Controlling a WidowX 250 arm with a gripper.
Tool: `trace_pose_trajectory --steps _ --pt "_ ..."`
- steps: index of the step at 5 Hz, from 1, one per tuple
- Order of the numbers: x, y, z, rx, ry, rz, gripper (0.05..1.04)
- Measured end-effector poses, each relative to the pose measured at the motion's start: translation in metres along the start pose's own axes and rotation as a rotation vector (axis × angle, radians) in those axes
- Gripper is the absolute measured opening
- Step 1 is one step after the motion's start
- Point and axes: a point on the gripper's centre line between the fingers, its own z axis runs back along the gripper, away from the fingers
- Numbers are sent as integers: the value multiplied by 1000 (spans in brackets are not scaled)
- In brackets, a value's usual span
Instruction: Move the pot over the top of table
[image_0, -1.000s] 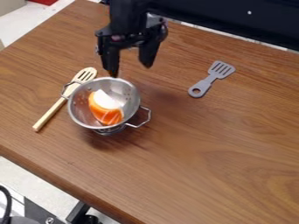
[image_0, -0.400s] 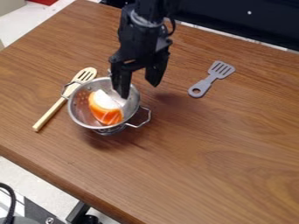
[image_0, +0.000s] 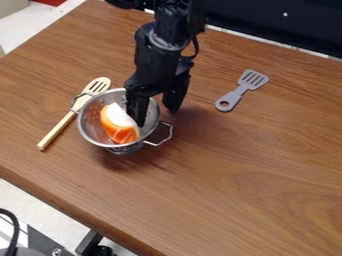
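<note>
- Change: the arm (image_0: 159, 57) has come down and its jaws now sit lower at the pot (image_0: 91, 125), at the rim side away from the wooden slotted spoon (image_0: 67, 120).
- Jaws: open, set astride the pot wall. One finger (image_0: 138, 109) is inside the pot; the other finger (image_0: 175, 95) is outside, near the wire handle (image_0: 164, 140). No closed grip observed.
- Contents: the orange-and-white item (image_0: 119, 125) lies in the pot and appears slightly displaced since the preceding view, possibly nudged by the inner finger; contact cannot be confirmed.
- Task item: the pot stands upright on the left part of the worktop (image_0: 234, 190), its position unchanged. The opposite handle (image_0: 75, 103) overlaps the spoon.
- Assessment: the approach appears nearly complete, transport outstanding. Closing on the wall is judged the next step.
- Risk: a one-sided grip may tilt the pot when lifted, and the item could be pinched.
</note>
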Motion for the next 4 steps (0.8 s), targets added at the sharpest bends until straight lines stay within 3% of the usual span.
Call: trace_pose_trajectory --steps 2,3,4 --pt "1 3 -6 6 -9 -1 399" --pt "3 3 -6 11 -8 -9 253" --pt "7 4 -4 17 -35 -24 190"
